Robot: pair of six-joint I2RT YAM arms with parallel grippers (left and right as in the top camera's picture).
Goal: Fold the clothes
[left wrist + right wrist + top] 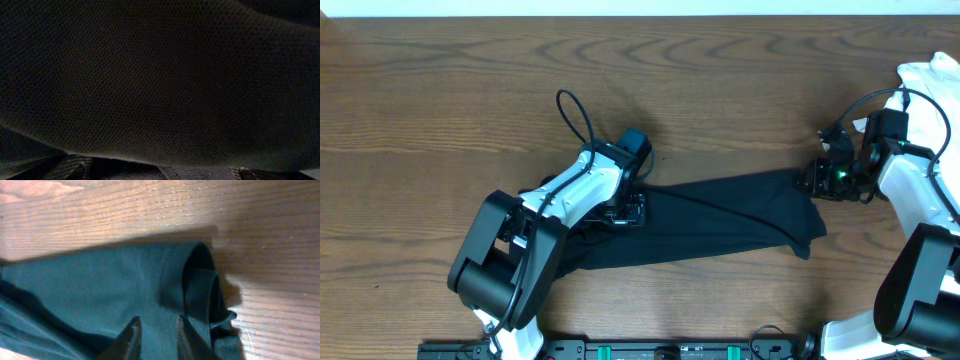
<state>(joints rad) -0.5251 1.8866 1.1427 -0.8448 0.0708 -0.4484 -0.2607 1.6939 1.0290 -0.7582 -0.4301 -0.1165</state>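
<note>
The black T-shirt (740, 215) lies as a long bunched strip across the middle of the table, running from my left gripper (632, 208) to my right gripper (810, 180). In the left wrist view its dark fabric (160, 75) fills nearly the whole picture. Only the tips of the left gripper (161, 173) show at the bottom edge, set wide apart and open. In the right wrist view the shirt's folded hem end (200, 290) rests on the wood. The right gripper (157, 335) sits low over the cloth, its jaws a narrow gap apart. The logo is hidden.
A white garment (930, 80) lies at the far right edge, behind the right arm. The wooden table (440, 100) shows bare wood to the left and along the back. Both arm bases stand at the front edge.
</note>
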